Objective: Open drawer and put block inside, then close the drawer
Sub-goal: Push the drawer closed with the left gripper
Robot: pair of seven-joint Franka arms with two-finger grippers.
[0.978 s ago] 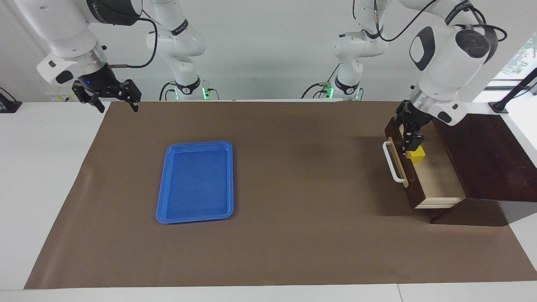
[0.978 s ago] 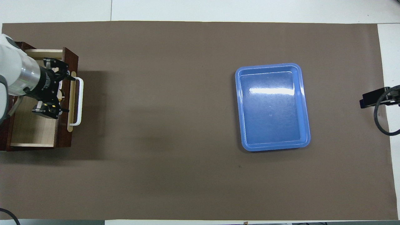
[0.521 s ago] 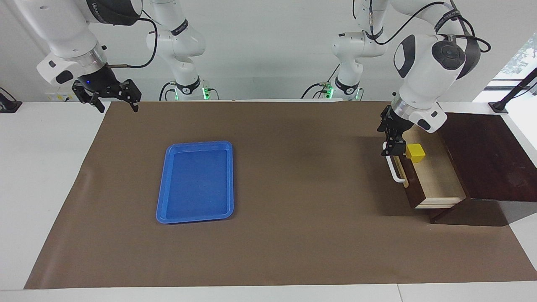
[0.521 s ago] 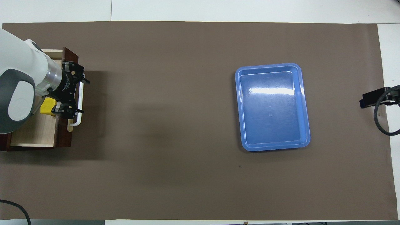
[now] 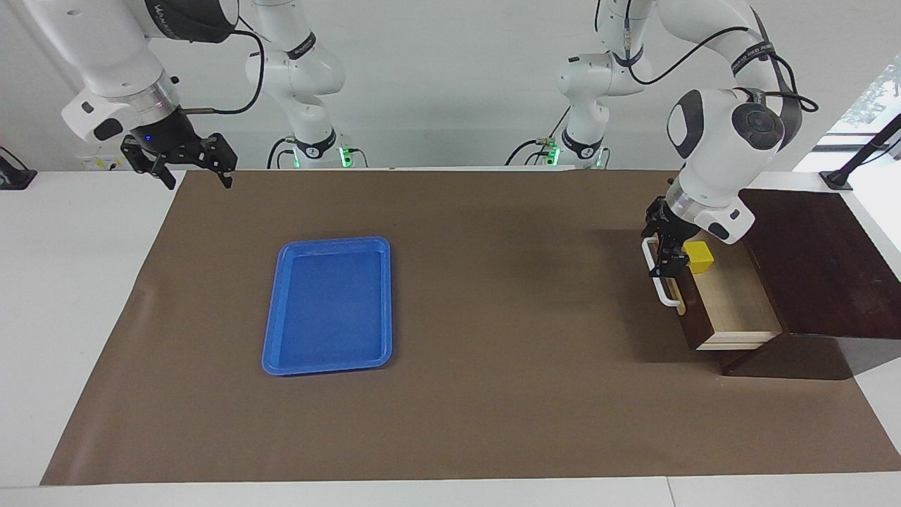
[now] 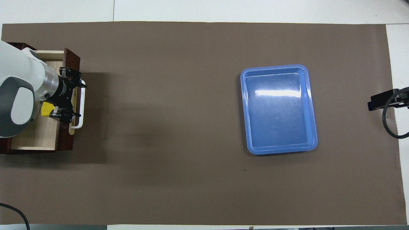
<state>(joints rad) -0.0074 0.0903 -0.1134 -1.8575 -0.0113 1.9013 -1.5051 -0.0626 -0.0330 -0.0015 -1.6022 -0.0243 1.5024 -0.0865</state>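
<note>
The table (image 5: 450, 436) is covered by a brown mat, on which a blue tray (image 5: 327, 304) lies toward the right arm's end. At the left arm's end the dark wooden box (image 5: 823, 267) is seen with its drawer (image 5: 732, 310) pulled out. Inside the drawer, close to its front, the yellow block (image 5: 699, 256) is resting, so opening and placing can be judged done; only the closing is left. The left gripper (image 5: 666, 248) is held just over the white handle (image 5: 660, 285), its fingers spread and nothing grasped. The right gripper (image 5: 184, 160) is kept waiting, released and empty, over the mat's edge at its own end.
</note>
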